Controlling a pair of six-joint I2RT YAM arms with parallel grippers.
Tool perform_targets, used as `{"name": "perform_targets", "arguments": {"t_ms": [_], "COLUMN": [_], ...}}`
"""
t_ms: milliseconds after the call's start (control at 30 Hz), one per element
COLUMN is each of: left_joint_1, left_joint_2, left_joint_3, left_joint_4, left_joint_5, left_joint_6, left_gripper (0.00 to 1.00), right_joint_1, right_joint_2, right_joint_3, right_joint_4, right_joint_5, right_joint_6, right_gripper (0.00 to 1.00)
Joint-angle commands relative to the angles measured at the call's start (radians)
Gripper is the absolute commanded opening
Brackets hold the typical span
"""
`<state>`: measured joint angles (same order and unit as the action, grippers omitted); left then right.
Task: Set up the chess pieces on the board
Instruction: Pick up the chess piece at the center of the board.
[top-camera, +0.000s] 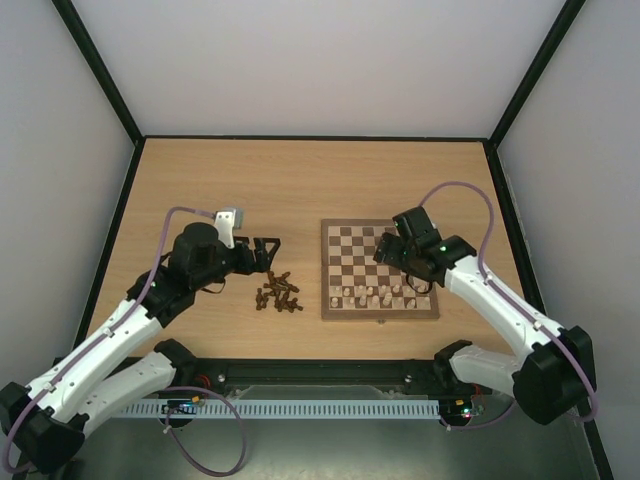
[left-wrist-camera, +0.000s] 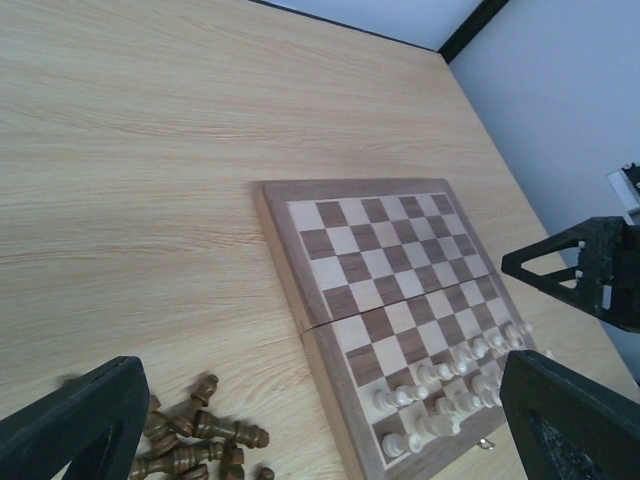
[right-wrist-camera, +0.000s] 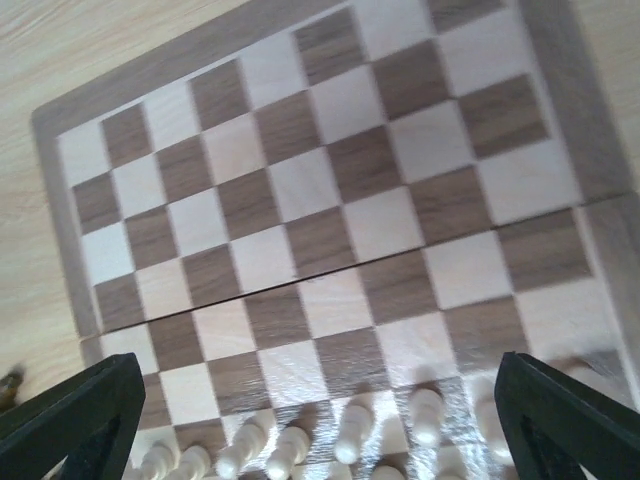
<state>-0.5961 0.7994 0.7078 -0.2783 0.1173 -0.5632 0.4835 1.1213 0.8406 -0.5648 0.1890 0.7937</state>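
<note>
The left gripper (top-camera: 268, 252) hangs over the table (top-camera: 300, 180) left of the board (top-camera: 352, 262), its jaws wide apart and holding nothing. Just below and right of it in the top view, the dark pieces (top-camera: 278, 292) lie in a loose heap on the bare wood, most of them on their sides, near the board's near-left corner but not touching it. The board lies flat and open right of centre, its fold line running left to right across the middle and a small clasp (left-wrist-camera: 485, 443) on the near edge. Its far rows are bare squares. The pale pieces (top-camera: 378, 295) crowd the two nearest rows; the right wrist view is too blurred to tell whether each one stands upright. The right gripper (top-camera: 405, 270) is well above the board, over the bare squares beyond those pale pieces, its fingers (right-wrist-camera: 70, 420) spread wide with nothing clamped between them
</note>
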Motion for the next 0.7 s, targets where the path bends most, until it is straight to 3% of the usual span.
{"name": "perform_targets", "arguments": {"t_ms": [0, 333, 667], "left_joint_1": [0.005, 0.008, 0.007], "left_joint_2": [0.018, 0.072, 0.116], "left_joint_3": [0.045, 0.046, 0.035], "left_joint_4": [-0.043, -0.059, -0.053], "left_joint_5": [-0.09, -0.218, -0.255], "left_joint_6": [0.013, -0.039, -0.083], "left_gripper": [0.99, 1.0, 1.0], "right_joint_1": [0.006, 0.11, 0.147], "right_joint_2": [0.074, 0.261, 0.233], "right_joint_3": [0.054, 0.172, 0.132], "right_joint_4": [0.087, 0.128, 0.16], "right_joint_5": [-0.126, -0.149, -0.147], "right_joint_6": [-0.114, -0.238, -0.282], "right_gripper": [0.99, 1.0, 1.0]}}
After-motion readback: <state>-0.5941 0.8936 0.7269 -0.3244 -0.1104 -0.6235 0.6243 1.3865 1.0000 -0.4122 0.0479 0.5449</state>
